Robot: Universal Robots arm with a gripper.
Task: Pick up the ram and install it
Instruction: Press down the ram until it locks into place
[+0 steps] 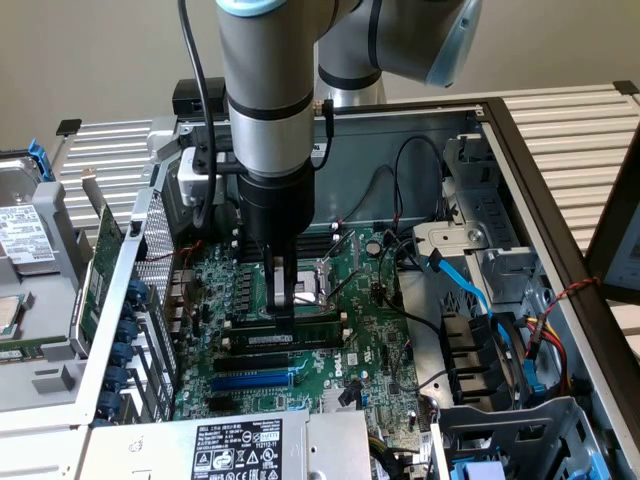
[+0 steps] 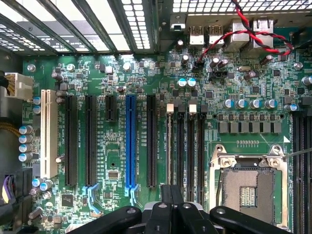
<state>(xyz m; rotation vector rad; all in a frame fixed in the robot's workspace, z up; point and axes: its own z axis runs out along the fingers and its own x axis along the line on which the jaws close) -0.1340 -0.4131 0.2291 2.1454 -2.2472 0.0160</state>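
On the exterior view's left, a loose hard drive (image 1: 25, 235) and a green expansion card (image 1: 100, 275) lie outside the open computer case (image 1: 560, 190), probably set aside so nothing stands over the board. The case lies on its side on the slatted desk (image 1: 575, 125), which puts the motherboard (image 1: 370, 330) face up so the arm can work straight down into it. Toward the middle, the gripper (image 1: 283, 305) hangs vertically from the arm, its two fingers pressed together over the bank of memory slots (image 1: 285, 338) beside the empty processor socket (image 1: 320, 280). The ram (image 1: 318, 320) appears as a thin dark-edged stick standing on edge along one of those slots, right under the fingertips; whether it is fully seated cannot be told. The upright pose suits a part that must go in edge-first, and the closed fingers look set to bear down on its top edge or to pinch it thinly; which of the two is unclear. In the wrist view the gripper (image 2: 171, 214) sits shut directly over the long black slots (image 2: 187, 151), in line with their length. Further toward the exterior view's right, blue cables (image 1: 470, 290) and a drive cage (image 1: 510, 370) sit off the board, away from the arm.
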